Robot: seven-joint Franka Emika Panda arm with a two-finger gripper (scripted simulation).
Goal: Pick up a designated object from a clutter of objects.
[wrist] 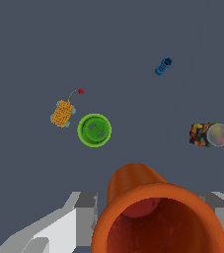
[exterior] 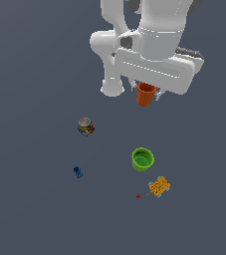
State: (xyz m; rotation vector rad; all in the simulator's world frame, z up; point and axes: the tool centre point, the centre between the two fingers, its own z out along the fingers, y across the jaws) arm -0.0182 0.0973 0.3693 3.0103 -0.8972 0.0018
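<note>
Fingers (wrist: 86,210) sit on either side of the orange-red ribbed cup (exterior: 145,94), clamped on it as far as you can judge, since the wrist view shows only grey finger blocks flanking its wide rim and the contact itself is hidden. Your gripper (exterior: 147,92) holds that cup under the white arm, apparently clear of the floor and well apart from the rest of the clutter. Below it you can see the lime-green cup (exterior: 143,159) upright, the orange-yellow flat block (exterior: 159,187) just beside it with the tiny red ball (exterior: 138,196) near, the multicoloured can (exterior: 85,126) and the small blue piece (exterior: 77,172) off toward the exterior view's left. You have the pick essentially done; what remains is keeping the hold secure.
</note>
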